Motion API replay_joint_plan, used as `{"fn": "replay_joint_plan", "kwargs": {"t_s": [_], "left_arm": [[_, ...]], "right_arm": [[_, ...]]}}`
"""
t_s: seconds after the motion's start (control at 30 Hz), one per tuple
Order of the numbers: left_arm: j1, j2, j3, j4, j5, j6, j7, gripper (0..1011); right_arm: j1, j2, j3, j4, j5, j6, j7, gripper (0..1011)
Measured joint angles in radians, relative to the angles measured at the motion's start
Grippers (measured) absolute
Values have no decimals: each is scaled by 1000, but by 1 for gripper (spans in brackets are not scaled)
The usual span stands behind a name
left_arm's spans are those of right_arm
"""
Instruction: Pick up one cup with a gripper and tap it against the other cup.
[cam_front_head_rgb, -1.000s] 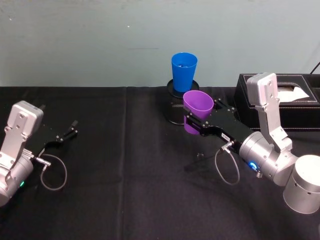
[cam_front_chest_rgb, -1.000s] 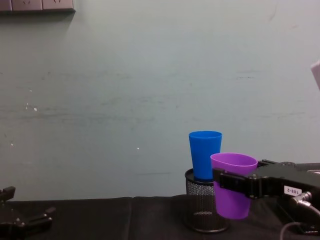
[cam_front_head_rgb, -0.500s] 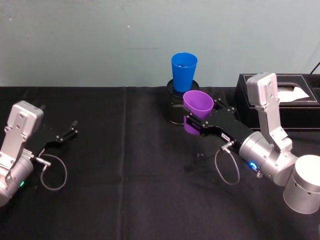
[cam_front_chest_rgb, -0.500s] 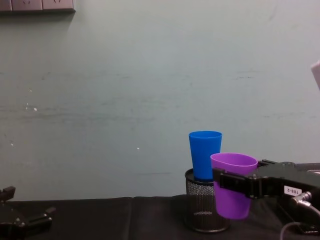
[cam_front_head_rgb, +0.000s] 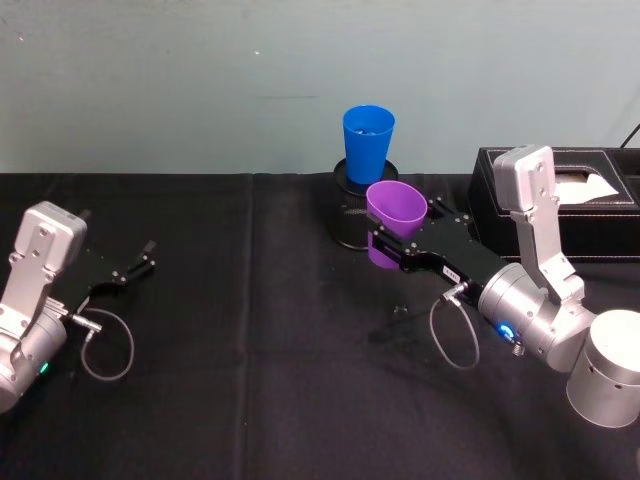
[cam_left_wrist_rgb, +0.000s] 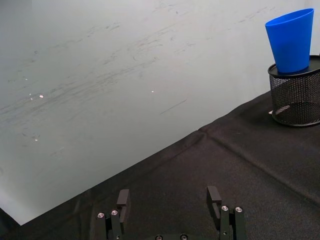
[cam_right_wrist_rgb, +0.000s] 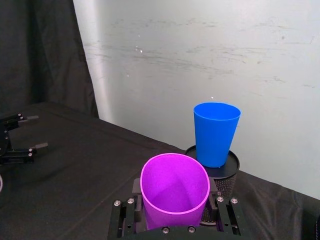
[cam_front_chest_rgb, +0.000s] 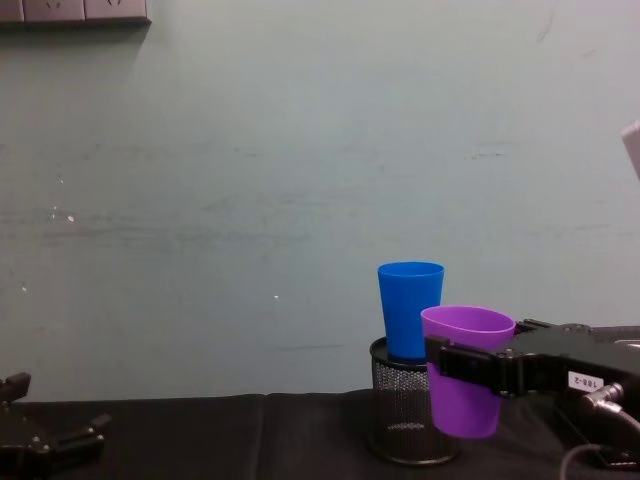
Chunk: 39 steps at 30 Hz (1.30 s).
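Purple cup (cam_front_head_rgb: 393, 215) is clamped in my right gripper (cam_front_head_rgb: 403, 232), lifted off the table (cam_front_head_rgb: 250, 350), mouth up, tilted a bit. My fingers close flat on both sides of its wall, about mid-height. In the chest view one finger (cam_front_chest_rgb: 470, 365) crosses the cup's front below the rim. The right wrist view looks at a slant into the open purple cup (cam_right_wrist_rgb: 174, 185), a finger on each side.

Blue cup (cam_front_head_rgb: 367, 145) stands upright on top of the black mesh pen holder (cam_front_head_rgb: 347, 220), at the back of the table near the wall. Purple cup sits just in front of the holder and to the right of the blue one. Its rim is lower than the blue cup's rim, roughly level with the blue cup's base. From the chest view the purple cup (cam_front_chest_rgb: 462, 408) overlaps the lower right side of the blue cup (cam_front_chest_rgb: 408, 310) and the holder (cam_front_chest_rgb: 400, 420). Very close, but I can't tell whether the two cups touch. In the right wrist view the blue cup (cam_right_wrist_rgb: 215, 132) is just beyond the purple rim.

Black tissue box (cam_front_head_rgb: 560, 200) sits on the table's right, behind my right arm.

Left gripper (cam_front_head_rgb: 135, 265) hangs low over the table's left, well apart from both cups, fingers spread and holding nothing.
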Motion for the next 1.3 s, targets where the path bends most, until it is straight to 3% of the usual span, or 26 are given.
{"fn": "replay_joint_plan", "kwargs": {"t_s": [1.3], "left_arm": [[0, 0, 0, 0, 0, 0, 0, 1000]], "right_arm": [[0, 0, 0, 0, 0, 0, 0, 726]]}}
